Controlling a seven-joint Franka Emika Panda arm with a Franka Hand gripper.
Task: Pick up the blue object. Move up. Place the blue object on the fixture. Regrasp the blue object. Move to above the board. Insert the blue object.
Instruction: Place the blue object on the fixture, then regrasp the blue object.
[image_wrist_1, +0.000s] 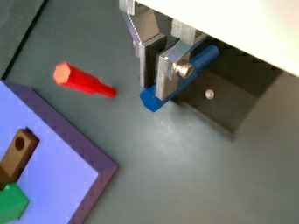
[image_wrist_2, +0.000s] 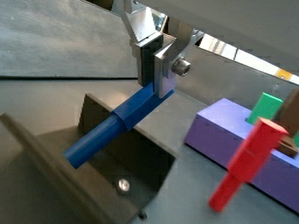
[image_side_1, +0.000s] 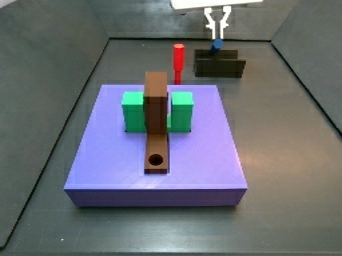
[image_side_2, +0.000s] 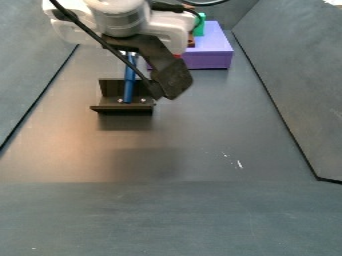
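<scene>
End effector (image_wrist_2: 162, 66), top centre of a wrist view, is clamped on blue object's (image_wrist_2: 117, 127) upper end. Peg leans w/ lower end on the fixture (image_wrist_2: 87, 171), prob. propped there so it can be regrasped. Board (image_side_1: 158, 120) waits mid-frame in a side view.

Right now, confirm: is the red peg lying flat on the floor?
No. In a side view the red peg stands upright on the floor, beside the fixture, where the gripper holds the blue object.
</scene>
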